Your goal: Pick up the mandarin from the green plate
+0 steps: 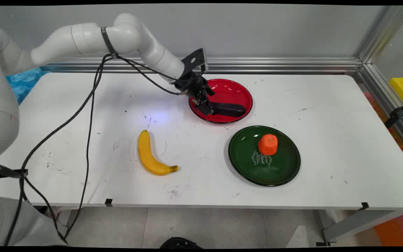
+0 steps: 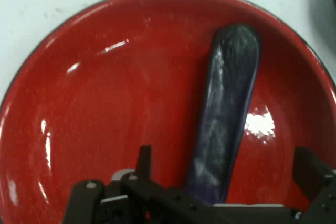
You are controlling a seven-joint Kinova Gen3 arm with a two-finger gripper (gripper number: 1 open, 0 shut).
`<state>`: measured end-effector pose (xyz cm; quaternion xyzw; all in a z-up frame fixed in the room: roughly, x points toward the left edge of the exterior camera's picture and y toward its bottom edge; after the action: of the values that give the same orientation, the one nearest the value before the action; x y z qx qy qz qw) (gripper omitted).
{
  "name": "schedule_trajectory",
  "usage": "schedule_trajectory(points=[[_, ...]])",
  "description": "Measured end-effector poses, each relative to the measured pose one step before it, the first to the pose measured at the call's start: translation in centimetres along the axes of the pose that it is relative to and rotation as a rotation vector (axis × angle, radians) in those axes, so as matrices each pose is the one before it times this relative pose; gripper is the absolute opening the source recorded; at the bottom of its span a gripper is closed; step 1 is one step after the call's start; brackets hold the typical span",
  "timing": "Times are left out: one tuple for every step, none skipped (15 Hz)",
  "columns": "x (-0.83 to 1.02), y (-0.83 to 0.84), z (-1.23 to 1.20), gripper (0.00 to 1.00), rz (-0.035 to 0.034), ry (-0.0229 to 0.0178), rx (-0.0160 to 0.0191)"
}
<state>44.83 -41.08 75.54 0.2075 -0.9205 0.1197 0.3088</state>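
Note:
A dark purple eggplant (image 1: 229, 109) lies in the red plate (image 1: 234, 89) at the table's back middle. My gripper (image 1: 206, 105) is low over the plate's left side, at the eggplant's left end. In the hand view the eggplant (image 2: 228, 103) runs up from between the two black fingers (image 2: 143, 160) across the red plate (image 2: 105, 119). The fingers stand wide apart on either side of its near end, with gaps between them and the eggplant. The gripper (image 2: 226, 170) is open and holds nothing.
A yellow banana (image 1: 150, 154) lies on the white table, front left of the red plate. A green plate (image 1: 282, 171) sits at front right with an orange carrot piece (image 1: 268, 144) on it. An aluminium rail (image 1: 275, 64) runs along the back.

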Motion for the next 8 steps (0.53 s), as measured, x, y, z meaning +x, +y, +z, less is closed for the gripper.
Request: schedule_trajectory(points=[[0.222, -0.021, -0.122, 1.00, 0.00153, 0.00302, 0.00109], [0.331, -0.011, -0.223, 1.00, 0.00183, 0.00449, 0.00182], [0.223, 0.044, -0.200, 1.00, 0.00124, 0.00275, 0.00088], [0.393, 0.110, -0.320, 1.00, 0.00087, 0.00456, 0.00009], [0.464, 0.201, -0.358, 1.00, 0.00201, 0.00456, -0.00125], [0.487, 0.279, -0.406, 1.00, 0.00169, 0.00384, -0.00261], [0.425, 0.306, -0.366, 1.00, 0.00179, 0.00268, -0.00322], [0.535, 0.490, -0.491, 1.00, 0.00193, 0.00245, -0.00529]])
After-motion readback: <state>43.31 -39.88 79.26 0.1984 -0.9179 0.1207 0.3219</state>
